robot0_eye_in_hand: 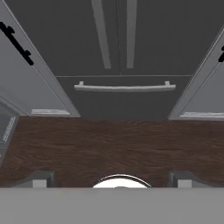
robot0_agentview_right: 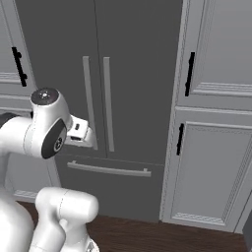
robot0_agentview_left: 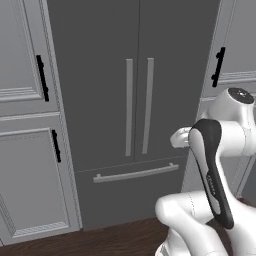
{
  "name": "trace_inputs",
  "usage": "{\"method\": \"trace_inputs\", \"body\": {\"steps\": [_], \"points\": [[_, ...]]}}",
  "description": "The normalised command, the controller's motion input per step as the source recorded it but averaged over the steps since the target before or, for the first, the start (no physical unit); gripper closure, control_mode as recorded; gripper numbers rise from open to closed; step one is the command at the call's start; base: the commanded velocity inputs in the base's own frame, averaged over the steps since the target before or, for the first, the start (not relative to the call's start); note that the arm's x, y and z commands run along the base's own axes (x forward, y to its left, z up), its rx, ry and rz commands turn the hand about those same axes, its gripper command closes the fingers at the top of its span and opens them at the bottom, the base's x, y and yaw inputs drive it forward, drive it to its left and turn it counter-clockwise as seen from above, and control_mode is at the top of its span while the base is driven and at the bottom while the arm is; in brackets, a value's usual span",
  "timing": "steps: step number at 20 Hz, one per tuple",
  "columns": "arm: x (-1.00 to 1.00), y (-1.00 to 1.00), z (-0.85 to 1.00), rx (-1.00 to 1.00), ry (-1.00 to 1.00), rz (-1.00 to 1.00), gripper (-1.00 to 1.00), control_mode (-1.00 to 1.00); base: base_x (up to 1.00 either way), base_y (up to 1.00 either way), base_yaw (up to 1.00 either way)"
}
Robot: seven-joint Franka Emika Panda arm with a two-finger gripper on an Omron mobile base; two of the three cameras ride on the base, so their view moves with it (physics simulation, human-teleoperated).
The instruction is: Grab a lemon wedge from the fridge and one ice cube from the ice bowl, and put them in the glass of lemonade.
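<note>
Dark grey fridge (robot0_agentview_left: 100, 100), doors closed, ahead of our arm in left base view.
Right base view: claw (robot0_agentview_right: 81, 133) near fridge's vertical bar handles (robot0_agentview_right: 98, 103); grip state unclear.
Hand view: fingertips (robot0_eye_in_hand: 41, 179) spread, empty; fridge ahead across wood floor (robot0_eye_in_hand: 109, 144).

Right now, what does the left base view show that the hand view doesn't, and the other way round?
The left base view adds the robot arm and the full length of the two door handles on the fridge. The hand view adds the gripper, open, with its finger tips wide apart. Both share the fridge with its doors shut, its drawer handle, the grey cabinets with black handles on either side, and the dark wood floor.
</note>
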Motion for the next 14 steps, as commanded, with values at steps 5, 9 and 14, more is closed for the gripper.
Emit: {"method": "trace_inputs", "body": {"steps": [5, 9, 14], "points": [[0.21, -0.03, 1.00, -0.13, -0.15, 0.09, -1.00, -1.00, 0.00, 0.00, 0.00], [0.80, 0.00, 0.57, -0.16, -0.01, 0.03, -1.00, -1.00, 0.00, 0.00, 0.00], [0.84, 0.00, 0.06, -0.02, 0.02, -0.03, -1.00, -1.00, 0.00, 0.00, 0.00]]}}
